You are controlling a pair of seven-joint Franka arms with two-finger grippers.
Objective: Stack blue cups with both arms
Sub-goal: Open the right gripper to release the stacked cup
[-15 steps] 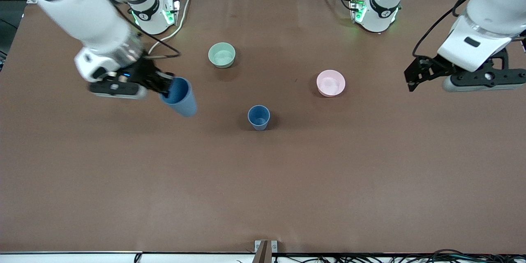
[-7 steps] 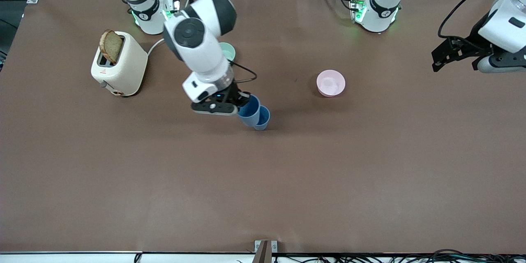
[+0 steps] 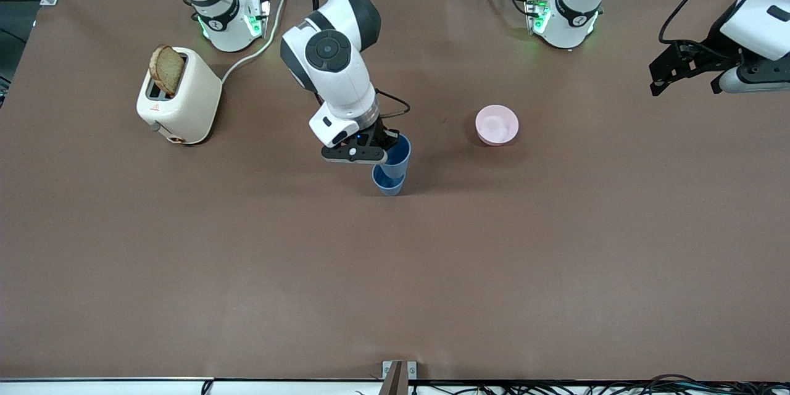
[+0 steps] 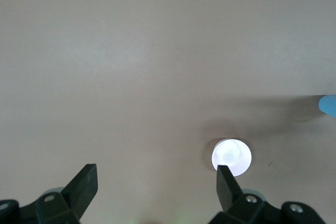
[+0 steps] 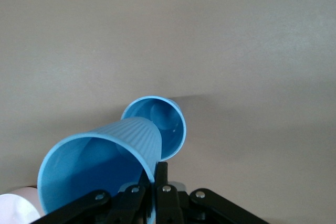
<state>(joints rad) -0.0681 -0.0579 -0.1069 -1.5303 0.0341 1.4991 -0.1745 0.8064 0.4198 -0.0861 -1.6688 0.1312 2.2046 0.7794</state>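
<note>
The right arm [image 3: 333, 68] reaches out over the table's middle, its wrist bent downward; the right gripper [image 3: 378, 147] is clamped on something. The left arm [image 3: 756, 18] waits, raised at its own end, the left gripper [image 4: 156, 184] spread wide.

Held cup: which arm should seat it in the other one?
Right. Its gripper is shut on the held cup, directly over the table cup. The left gripper waits open, off at the table's end.
</note>
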